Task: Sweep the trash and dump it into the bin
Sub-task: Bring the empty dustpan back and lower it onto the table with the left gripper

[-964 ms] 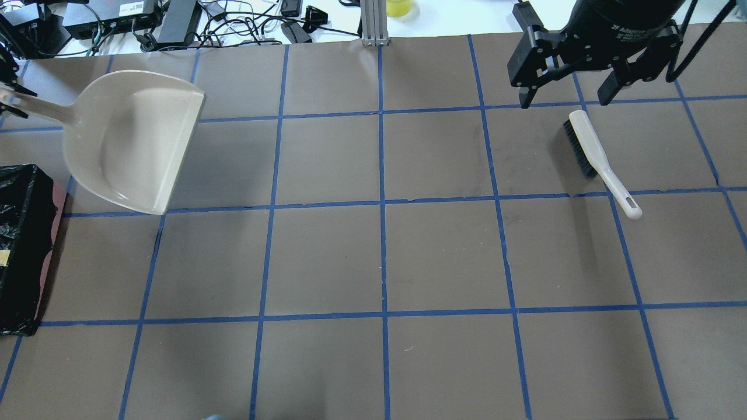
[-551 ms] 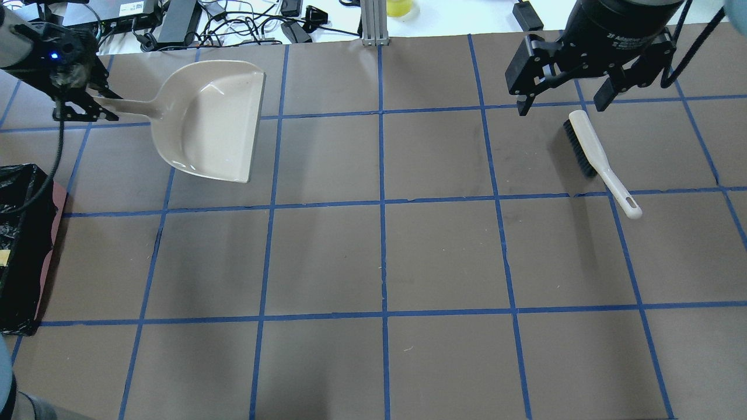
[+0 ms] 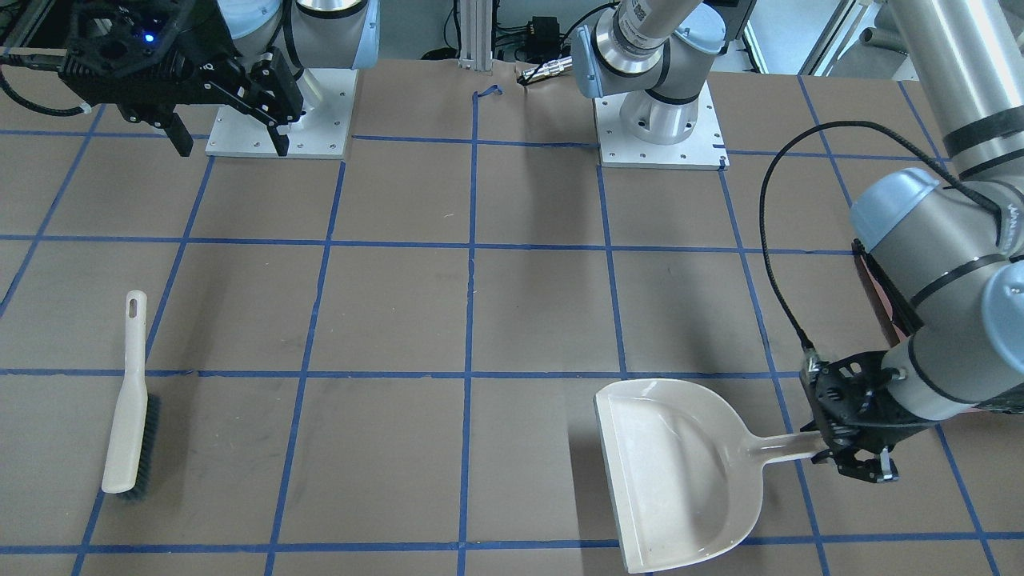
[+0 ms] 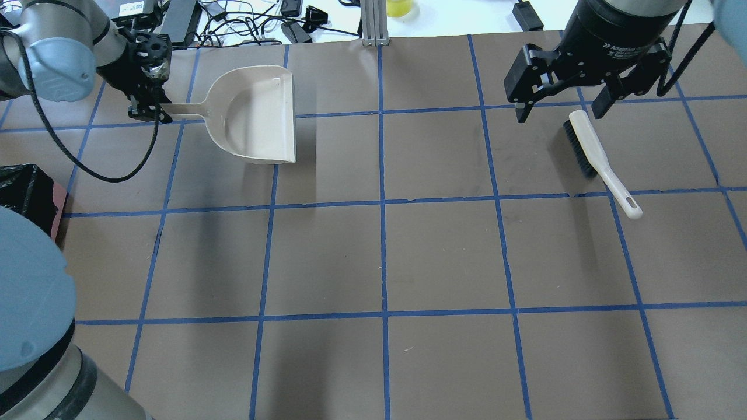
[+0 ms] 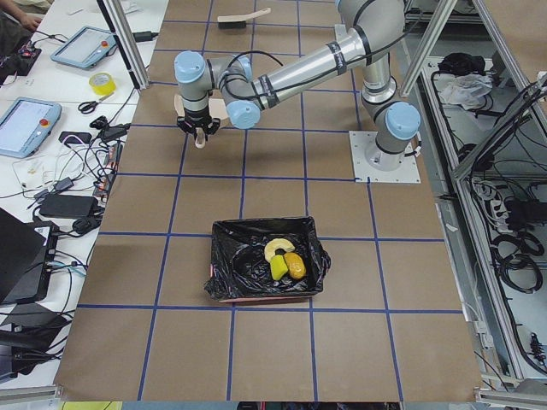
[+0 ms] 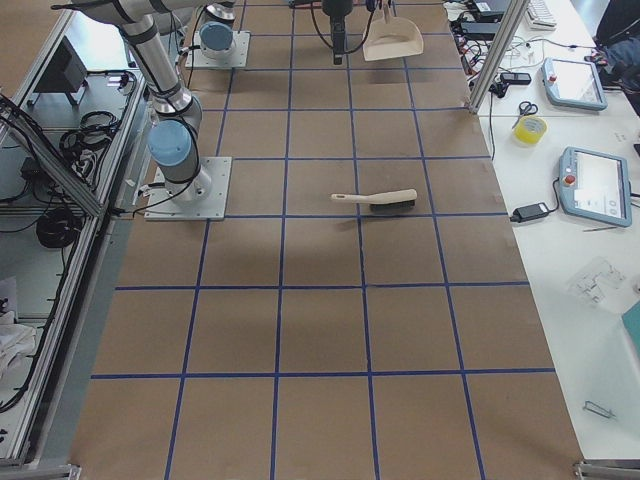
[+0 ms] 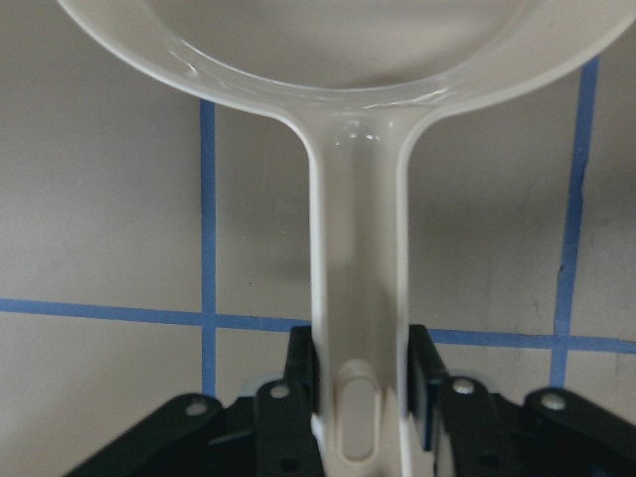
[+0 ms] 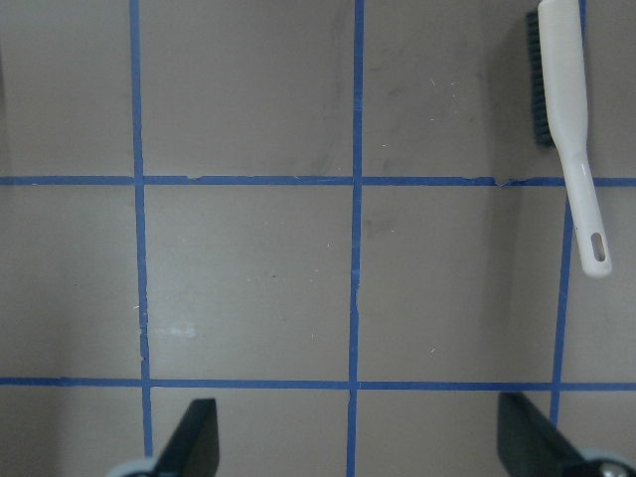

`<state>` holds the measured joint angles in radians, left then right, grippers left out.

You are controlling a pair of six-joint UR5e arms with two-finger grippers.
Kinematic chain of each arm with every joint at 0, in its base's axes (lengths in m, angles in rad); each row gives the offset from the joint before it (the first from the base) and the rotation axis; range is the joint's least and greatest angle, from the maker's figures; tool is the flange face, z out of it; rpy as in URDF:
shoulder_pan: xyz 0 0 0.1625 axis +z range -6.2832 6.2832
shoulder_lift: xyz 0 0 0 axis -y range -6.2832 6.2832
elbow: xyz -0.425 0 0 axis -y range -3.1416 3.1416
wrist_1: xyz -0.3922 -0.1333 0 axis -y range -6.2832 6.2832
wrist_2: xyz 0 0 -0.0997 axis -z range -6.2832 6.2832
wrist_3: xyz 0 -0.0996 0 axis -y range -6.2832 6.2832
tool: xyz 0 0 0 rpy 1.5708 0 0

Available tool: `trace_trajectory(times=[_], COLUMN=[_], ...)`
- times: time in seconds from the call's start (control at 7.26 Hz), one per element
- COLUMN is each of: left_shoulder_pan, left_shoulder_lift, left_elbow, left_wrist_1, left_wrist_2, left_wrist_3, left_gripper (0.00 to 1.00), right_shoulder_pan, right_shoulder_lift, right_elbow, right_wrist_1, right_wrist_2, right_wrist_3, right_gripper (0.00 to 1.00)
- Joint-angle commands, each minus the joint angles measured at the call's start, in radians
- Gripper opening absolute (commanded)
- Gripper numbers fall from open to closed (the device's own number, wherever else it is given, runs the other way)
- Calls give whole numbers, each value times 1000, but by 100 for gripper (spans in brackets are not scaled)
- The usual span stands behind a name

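On the brown table (image 4: 443,256), marked into squares with blue tape, the bin (image 5: 229,256) stands toward the robot's left end. It is a pink-sided box with a crinkled black bag as liner.

Dustpan (image 4: 257,116): beige, in the far-left part of the table in the overhead view, well apart from the bin. Its mouth faces the table's middle. It casts a shadow on the paper beside it; I cannot tell whether its lip touches the table.

Left gripper (image 4: 149,111): jaws closed narrowly on the end of the dustpan's handle, one finger on each side in the wrist view.

Right gripper (image 4: 559,112): jaws spread wide and holding nothing, high above the table, well away from the brush.

Brush (image 4: 589,149): cream handle, dark bristles, lying flat on the far-right part of the table.

Trash, all three pieces together inside the bin on the black liner:
- cream crescent (image 5: 279,248)
- golden-brown lump (image 5: 295,267)
- yellow-green sponge block (image 5: 279,268), touching the lump
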<state>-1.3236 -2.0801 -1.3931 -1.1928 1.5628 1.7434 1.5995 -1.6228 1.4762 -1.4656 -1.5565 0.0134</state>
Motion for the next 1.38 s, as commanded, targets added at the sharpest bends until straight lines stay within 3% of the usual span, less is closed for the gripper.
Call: trace_trajectory(times=[0.0, 0.83, 0.96, 1.1, 1.24], left_shoulder_pan=[-74, -66, -66, -66, -66], left_shoulder_lift=[-52, -55, -57, -57, -55], left_elbow=[2, -23, -21, -21, -21], left_wrist_1=[9, 10, 10, 12, 12], left_wrist_2=[85, 83, 82, 79, 79], left_wrist_3=[-31, 47, 38, 33, 27], left_gripper=[0, 0, 36, 63, 73], right_shoulder_pan=[0, 0, 0, 0, 0], right_shoulder_lift=[0, 0, 0, 0, 0], right_elbow=[1, 1, 1, 3, 7], right_wrist_1=[1, 2, 4, 4, 2], right_wrist_2=[-2, -7, -4, -4, -2], right_wrist_3=[3, -3, -1, -1, -1], right_gripper=[100, 100, 100, 100, 100])
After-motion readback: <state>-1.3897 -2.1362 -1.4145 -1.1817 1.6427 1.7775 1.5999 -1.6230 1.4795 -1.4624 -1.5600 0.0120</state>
